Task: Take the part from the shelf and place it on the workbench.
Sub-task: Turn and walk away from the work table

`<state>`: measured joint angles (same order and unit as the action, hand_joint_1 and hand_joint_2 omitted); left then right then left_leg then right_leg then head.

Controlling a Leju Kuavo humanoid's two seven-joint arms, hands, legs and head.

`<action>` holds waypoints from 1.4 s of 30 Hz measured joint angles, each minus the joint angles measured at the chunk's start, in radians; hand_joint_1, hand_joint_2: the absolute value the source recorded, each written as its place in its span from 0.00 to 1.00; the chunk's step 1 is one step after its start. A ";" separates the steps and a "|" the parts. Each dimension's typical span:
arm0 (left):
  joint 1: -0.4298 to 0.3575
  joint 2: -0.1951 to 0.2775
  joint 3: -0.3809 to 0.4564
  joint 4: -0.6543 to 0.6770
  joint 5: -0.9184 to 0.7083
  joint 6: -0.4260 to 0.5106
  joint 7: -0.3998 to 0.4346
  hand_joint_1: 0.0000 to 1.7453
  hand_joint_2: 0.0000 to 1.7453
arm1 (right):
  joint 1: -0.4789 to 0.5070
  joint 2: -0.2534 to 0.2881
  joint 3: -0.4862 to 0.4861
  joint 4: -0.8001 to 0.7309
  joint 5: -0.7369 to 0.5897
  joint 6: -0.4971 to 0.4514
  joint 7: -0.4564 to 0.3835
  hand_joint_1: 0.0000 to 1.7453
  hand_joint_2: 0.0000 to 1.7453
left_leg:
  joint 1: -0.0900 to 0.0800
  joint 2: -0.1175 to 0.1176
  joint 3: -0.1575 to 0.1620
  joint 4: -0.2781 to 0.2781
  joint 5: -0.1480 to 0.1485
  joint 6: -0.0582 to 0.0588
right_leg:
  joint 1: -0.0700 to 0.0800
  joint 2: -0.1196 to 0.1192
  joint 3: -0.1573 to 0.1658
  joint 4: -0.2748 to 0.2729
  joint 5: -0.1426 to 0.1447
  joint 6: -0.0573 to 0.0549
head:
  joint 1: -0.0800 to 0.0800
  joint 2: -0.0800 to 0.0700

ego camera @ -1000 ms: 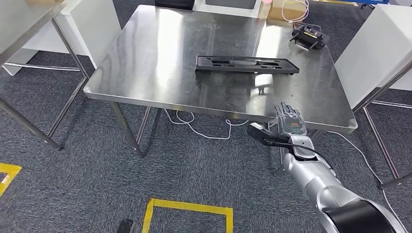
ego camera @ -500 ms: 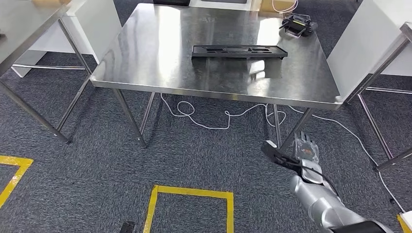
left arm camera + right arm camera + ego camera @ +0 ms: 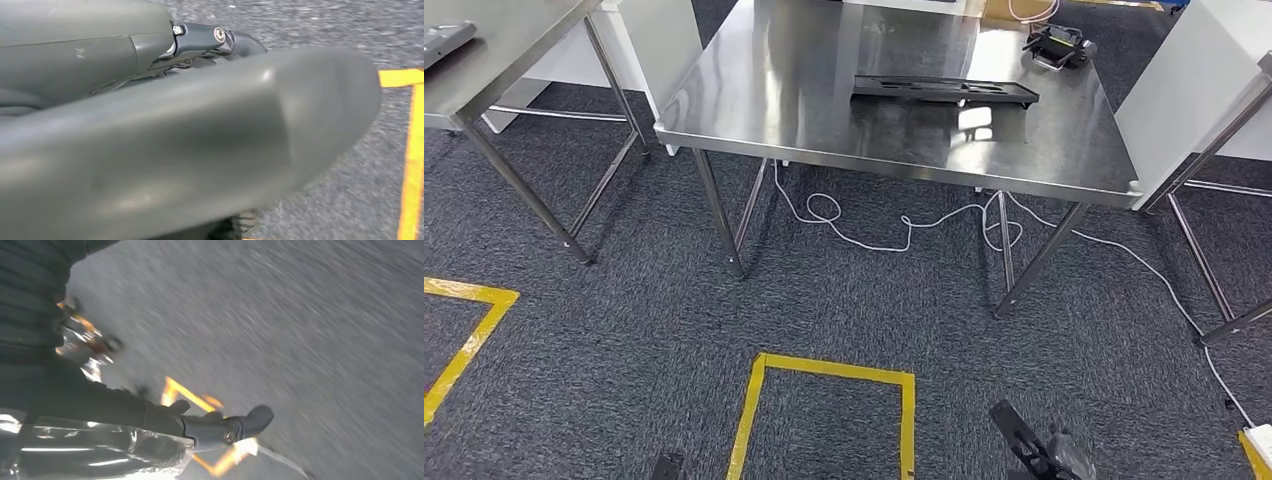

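Steel workbench stands on grey carpet marked with yellow tape; a white cable trails beneath it. The long black part lies flat on the bench top toward the far side, a small black-and-yellow device near the far right corner. Right hand hangs low over the carpet holding nothing, thumb stuck out, fingers blurred; left hand over carpet, pose cannot be told.

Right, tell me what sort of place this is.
Most likely a workshop or robot test area in an industrial setting: stainless steel workbenches stand on grey carpet, yellow tape marks out floor zones, and a long black part lies on the nearest bench.
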<state>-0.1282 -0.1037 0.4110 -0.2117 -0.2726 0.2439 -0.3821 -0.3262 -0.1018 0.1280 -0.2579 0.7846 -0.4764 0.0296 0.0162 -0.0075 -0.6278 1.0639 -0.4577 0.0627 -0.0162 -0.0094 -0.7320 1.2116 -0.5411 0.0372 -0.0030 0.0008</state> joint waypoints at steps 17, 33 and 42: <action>0.011 0.007 0.002 -0.001 -0.050 -0.004 0.041 0.00 0.00 | 0.177 0.080 -0.112 0.032 -0.046 0.090 0.044 0.00 0.00 | 0.010 0.011 -0.149 0.232 -0.102 -0.076 | 0.009 0.000 0.213 -0.202 0.023 -0.062 | -0.012 0.000; 0.006 0.010 -0.002 -0.001 -0.070 -0.062 0.074 0.00 0.00 | 0.213 0.112 -0.202 0.049 -0.123 0.140 0.060 0.00 0.00 | 0.009 0.029 0.086 -0.057 -0.033 -0.021 | 0.001 0.027 0.086 -0.024 -0.011 0.006 | -0.008 0.000; -0.001 0.002 -0.004 -0.001 -0.076 -0.087 0.076 0.00 0.00 | 0.230 0.123 -0.268 0.054 -0.185 0.163 0.060 0.00 0.00 | 0.016 0.109 0.085 -0.054 -0.032 -0.074 | -0.011 -0.020 0.185 -0.207 0.055 0.000 | -0.005 0.000</action>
<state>-0.1292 -0.1016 0.4067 -0.2125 -0.3489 0.1571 -0.3057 -0.0958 0.0212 -0.1400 -0.2040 0.5997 -0.3138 0.0895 0.0318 0.1020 -0.5433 1.0103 -0.4895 -0.0116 -0.0273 -0.0294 -0.5474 1.0047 -0.4864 0.0369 -0.0082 0.0008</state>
